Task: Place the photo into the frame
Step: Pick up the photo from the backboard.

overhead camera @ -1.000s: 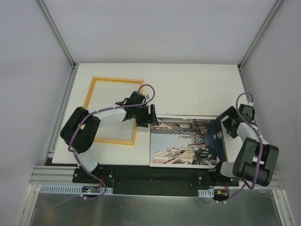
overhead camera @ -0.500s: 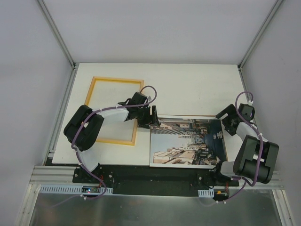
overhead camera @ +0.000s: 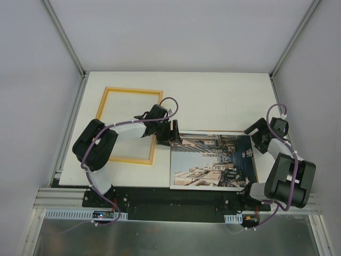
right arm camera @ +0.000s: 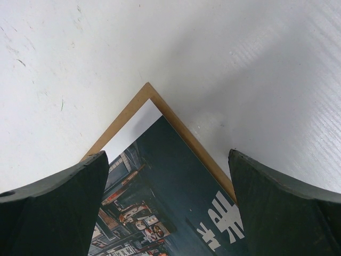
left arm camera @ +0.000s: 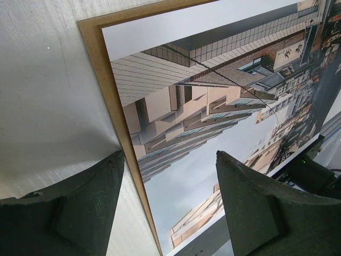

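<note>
Photo (overhead camera: 210, 160) lies face up at the near-right of the table (overhead camera: 213, 96), on a brown backing panel (left arm camera: 101, 69) that shows as a thin border along its edges. Its near edge sits at or just over the table's near edge. Frame (overhead camera: 133, 89) lies flat at the far-left of the table, wood-coloured side up and well apart from the far-right corner, with its right rail just beside the photo's left edge. Left gripper (overhead camera: 173, 133) is at the photo's far-left corner: jaws spread, straddling the left edge, one finger (left arm camera: 80, 202) over bare table, the other over the print, nothing pinched. Can't tell if the tips touch the surface. Right gripper (overhead camera: 256, 136) is at the photo's far-right corner: jaws wide apart, panel corner (right arm camera: 149, 88) centred between them, nothing gripped. In the way: the left arm (overhead camera: 125, 128) reaches across the frame's near-left corner and middle, covering part of the opening and the right rail, with its purple cable (overhead camera: 169, 101) looping above the wrist. Grey enclosure walls (overhead camera: 176, 32) close in the far, left and right sides of the table.
</note>
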